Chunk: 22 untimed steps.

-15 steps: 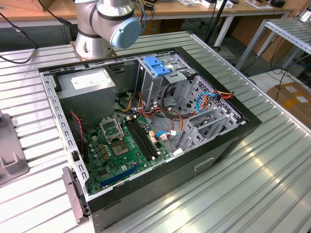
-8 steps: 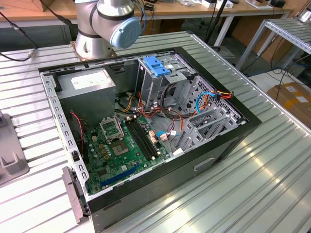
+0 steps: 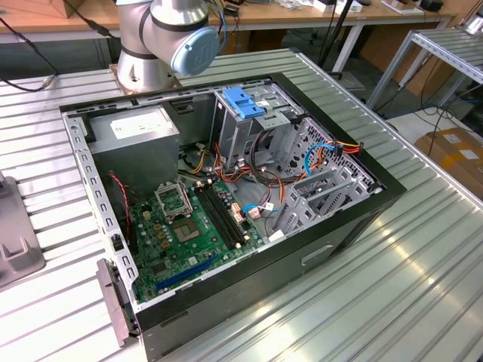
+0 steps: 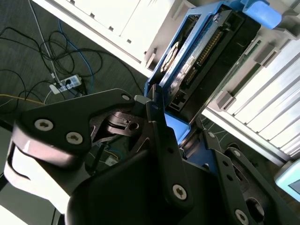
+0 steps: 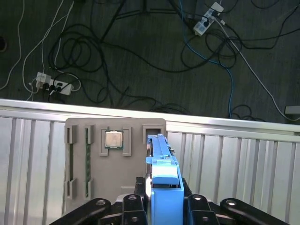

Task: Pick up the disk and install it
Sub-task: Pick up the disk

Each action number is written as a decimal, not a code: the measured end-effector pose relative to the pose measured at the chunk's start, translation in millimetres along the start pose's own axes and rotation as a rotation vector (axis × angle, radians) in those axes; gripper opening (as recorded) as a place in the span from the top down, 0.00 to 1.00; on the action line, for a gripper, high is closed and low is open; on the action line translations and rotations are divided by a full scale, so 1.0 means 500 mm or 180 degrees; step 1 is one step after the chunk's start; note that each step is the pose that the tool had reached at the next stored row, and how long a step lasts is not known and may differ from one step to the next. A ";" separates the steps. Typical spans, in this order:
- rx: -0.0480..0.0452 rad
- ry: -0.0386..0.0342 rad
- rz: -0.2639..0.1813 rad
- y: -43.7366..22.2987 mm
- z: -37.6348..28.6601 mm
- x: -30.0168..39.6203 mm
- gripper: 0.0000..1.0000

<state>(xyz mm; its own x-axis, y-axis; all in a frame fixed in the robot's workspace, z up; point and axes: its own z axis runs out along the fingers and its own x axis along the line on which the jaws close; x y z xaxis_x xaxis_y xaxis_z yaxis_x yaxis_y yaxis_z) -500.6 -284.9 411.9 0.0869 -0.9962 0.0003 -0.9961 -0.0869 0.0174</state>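
The disk (image 4: 201, 56) is a dark flat drive with bright blue side rails and end tabs. In both wrist views my gripper (image 4: 180, 129) is shut on it, its black fingers (image 4: 157, 126) pressing the near end from both sides. In the first wrist view the disk (image 5: 164, 173) stands on edge between the fingers of my gripper (image 5: 164, 194). Its far end is clear above a grey holder (image 5: 79, 136) on the ribbed table. The open computer case (image 3: 355, 226) lies on its side in the exterior view.
The grey holder carries a processor chip (image 5: 112, 138) and two memory sticks (image 5: 87, 161). Inside the case are a motherboard (image 3: 189, 234), a power supply (image 3: 136, 132) and a drive cage with a light-blue bracket (image 3: 243, 102). The arm's base (image 3: 162, 38) stands behind the case. Cables (image 5: 140, 47) cover the floor.
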 end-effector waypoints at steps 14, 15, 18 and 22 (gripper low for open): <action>0.0000 0.0000 0.0000 0.001 -0.055 0.000 0.63; 0.0000 0.0000 0.0000 0.001 -0.058 0.000 0.63; 0.0000 0.0000 0.0000 0.001 -0.067 0.000 0.63; 0.0000 0.0000 0.0000 0.001 -0.084 0.000 0.63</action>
<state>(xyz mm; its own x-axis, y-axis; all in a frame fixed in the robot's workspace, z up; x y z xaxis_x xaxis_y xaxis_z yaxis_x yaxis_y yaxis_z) -500.6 -285.0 453.7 0.0869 -0.9962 0.0004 -0.9961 -0.0869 0.0175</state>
